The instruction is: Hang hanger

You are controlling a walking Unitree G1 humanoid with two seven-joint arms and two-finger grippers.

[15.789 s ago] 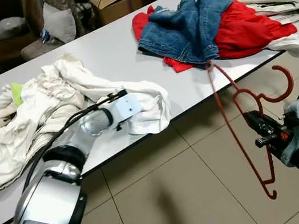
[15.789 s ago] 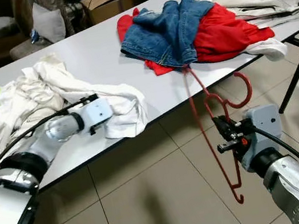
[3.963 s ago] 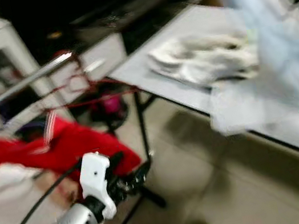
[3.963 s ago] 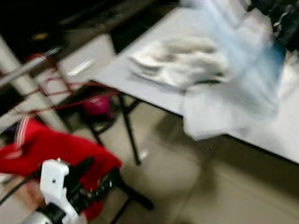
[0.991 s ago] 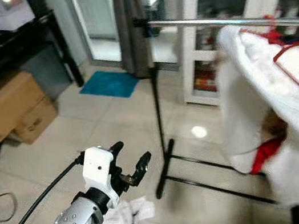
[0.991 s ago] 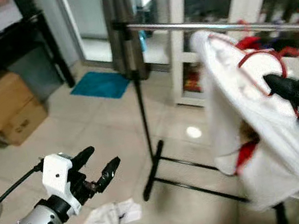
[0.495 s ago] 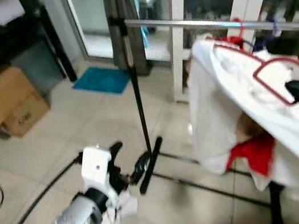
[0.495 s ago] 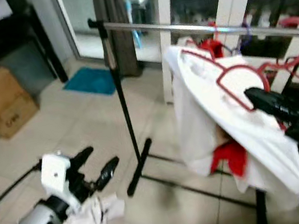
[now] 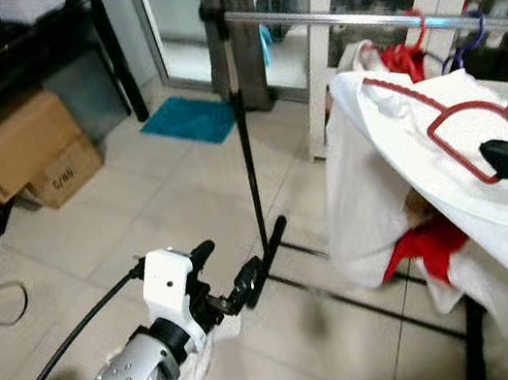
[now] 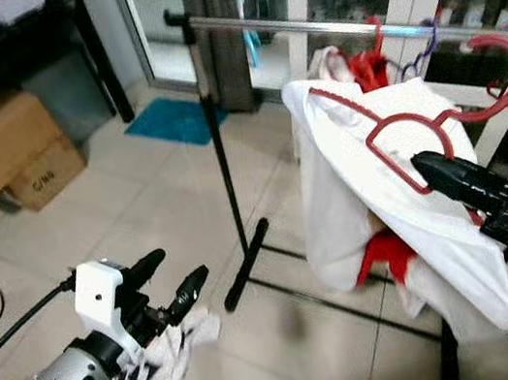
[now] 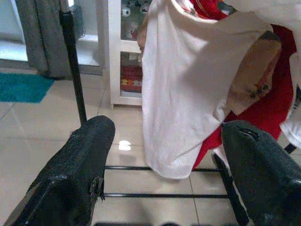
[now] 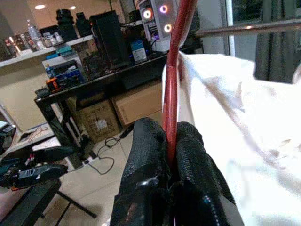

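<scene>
Hanger [image 10: 439, 123], red, is clamped between my right gripper's [image 10: 427, 164] fingers [image 12: 188, 155], a white garment [image 10: 406, 212] draped over it, its hook just below and in front of the silver rail [image 10: 323, 25]. Right wrist view shows the pinch close up: both pads pressed on the red wire. Head views show the rack's black upright [image 9: 246, 152] and red cloth [image 9: 432, 247] under the white. Left gripper [image 9: 227, 273] is spread wide, nothing in it, high over the tile floor [image 9: 139, 210]; its wrist view looks at the rack's base bars [image 11: 160, 181].
</scene>
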